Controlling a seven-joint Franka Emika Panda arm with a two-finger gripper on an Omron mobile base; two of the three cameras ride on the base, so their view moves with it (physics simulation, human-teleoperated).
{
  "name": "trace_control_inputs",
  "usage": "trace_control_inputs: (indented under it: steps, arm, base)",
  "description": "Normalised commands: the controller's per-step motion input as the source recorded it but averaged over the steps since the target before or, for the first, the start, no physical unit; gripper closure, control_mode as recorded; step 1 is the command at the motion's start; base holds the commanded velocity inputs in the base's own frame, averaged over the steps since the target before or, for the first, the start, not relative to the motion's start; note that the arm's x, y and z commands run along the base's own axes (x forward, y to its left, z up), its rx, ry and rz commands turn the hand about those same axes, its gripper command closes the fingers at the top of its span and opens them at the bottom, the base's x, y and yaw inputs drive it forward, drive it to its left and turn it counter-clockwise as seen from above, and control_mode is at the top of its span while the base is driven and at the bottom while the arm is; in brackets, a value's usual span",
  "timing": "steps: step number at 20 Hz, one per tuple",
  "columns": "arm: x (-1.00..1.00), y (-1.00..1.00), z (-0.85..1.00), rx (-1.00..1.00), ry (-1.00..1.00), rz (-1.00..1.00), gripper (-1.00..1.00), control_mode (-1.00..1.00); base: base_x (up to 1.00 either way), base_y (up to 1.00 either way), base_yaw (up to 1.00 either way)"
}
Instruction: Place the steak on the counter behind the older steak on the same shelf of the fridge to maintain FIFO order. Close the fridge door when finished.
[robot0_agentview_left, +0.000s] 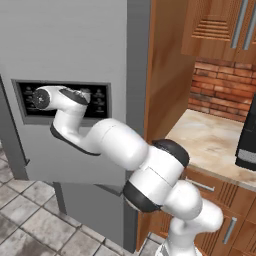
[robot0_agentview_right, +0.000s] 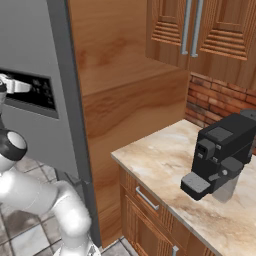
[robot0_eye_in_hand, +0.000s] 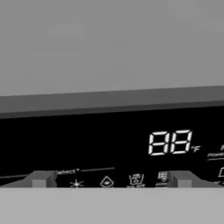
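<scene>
The fridge door (robot0_agentview_left: 65, 60) is still partly open, standing out from the lower door, but the task seems nearly finished; no steak lies on the counter (robot0_agentview_right: 165, 155), presumably it sits inside. The gripper (robot0_eye_in_hand: 111, 178), fingers spread and empty, presses close to the dispenser panel (robot0_eye_in_hand: 109, 144). Open floor lies behind the arm for backing away; the coffee machine (robot0_agentview_right: 222, 150) stands well apart.

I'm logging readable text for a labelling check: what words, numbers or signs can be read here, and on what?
"88" with a small "°F": lit display on the dispenser panel of the fridge door.
"Select": small print low on the same panel.
Row of small icons and the cut-off print at the right edge: unreadable.
</scene>
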Motion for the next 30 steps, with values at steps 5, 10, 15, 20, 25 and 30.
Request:
trace_control_inputs:
  steps: [5, 10, 15, 20, 25, 30]
  arm:
    - [0.44, -0.02, -0.02, 0.0, -0.04, -0.17, -1.0, -1.0]
    - [0.39, -0.09, -0.07, 0.0, -0.05, -0.18, -1.0, -1.0]
    - [0.32, -0.17, -0.1, 0.0, -0.07, -0.2, -1.0, -1.0]
    - [0.2, -0.33, -0.04, 0.0, -0.05, -0.17, -1.0, -1.0]
    - [0.01, -0.65, 0.0, 0.02, -0.06, -0.08, -1.0, -1.0]
    - [-0.28, -0.76, -0.06, 0.05, -0.15, -0.04, -1.0, -1.0]
  base:
    - [0.0, 0.0, 0.0]
    - [0.0, 0.0, 0.0]
    - [0.0, 0.0, 0.0]
    - [0.0, 0.0, 0.0]
    - [0.0, 0.0, 0.0]
    - [0.0, 0.0, 0.0]
